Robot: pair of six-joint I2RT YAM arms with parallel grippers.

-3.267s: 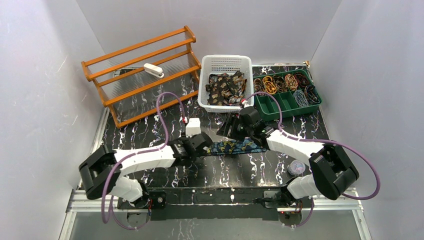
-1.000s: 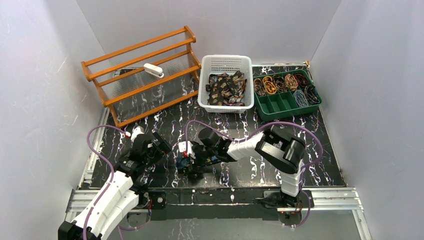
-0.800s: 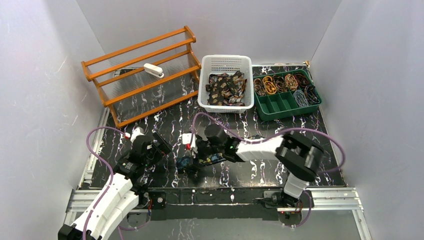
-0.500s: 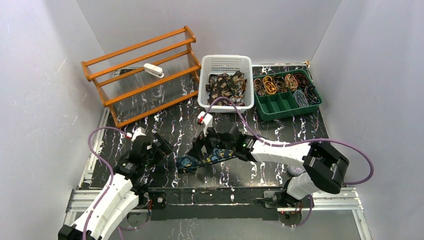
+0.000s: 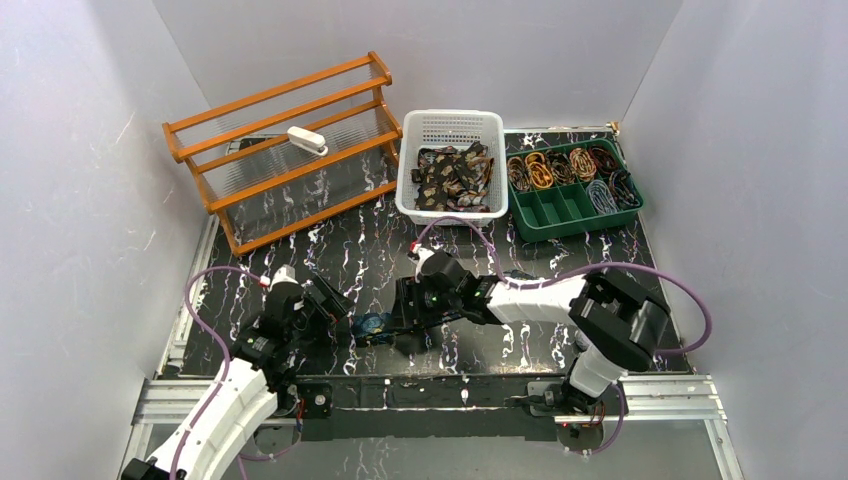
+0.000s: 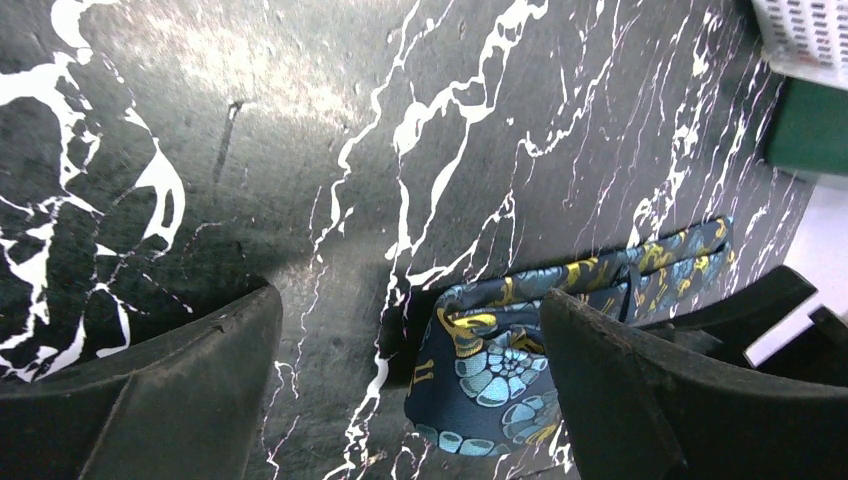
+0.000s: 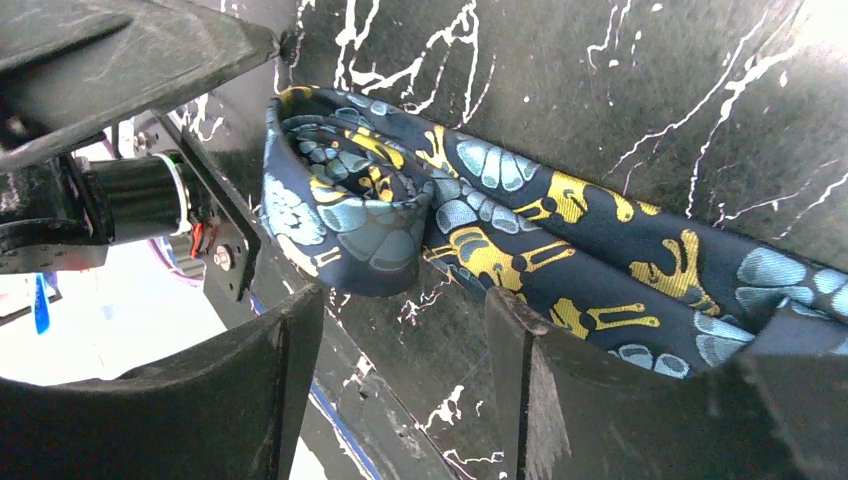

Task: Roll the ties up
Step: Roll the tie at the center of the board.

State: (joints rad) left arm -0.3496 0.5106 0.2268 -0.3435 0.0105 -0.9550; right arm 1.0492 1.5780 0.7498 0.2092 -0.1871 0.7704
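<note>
Clearly the tie (image 7: 560, 250) lies flat on the table (image 6: 300, 150) by the near edge, its left end curled into a loose roll (image 7: 340, 215) — so the right gripper (image 7: 400, 300), jaws apart astride the strip, should nip that coil squarely and turn it evenly along the cloth, while the left gripper (image 6: 410, 305), also spread and touching nothing, steadies it from just beside. The tail runs out of the wrist view and under the right arm (image 5: 540, 298) from above — whether the right gripper presses the cloth I cannot tell.

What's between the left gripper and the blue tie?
Only bare table: the left wrist view shows the blue tie just ahead of the open left gripper.
</note>
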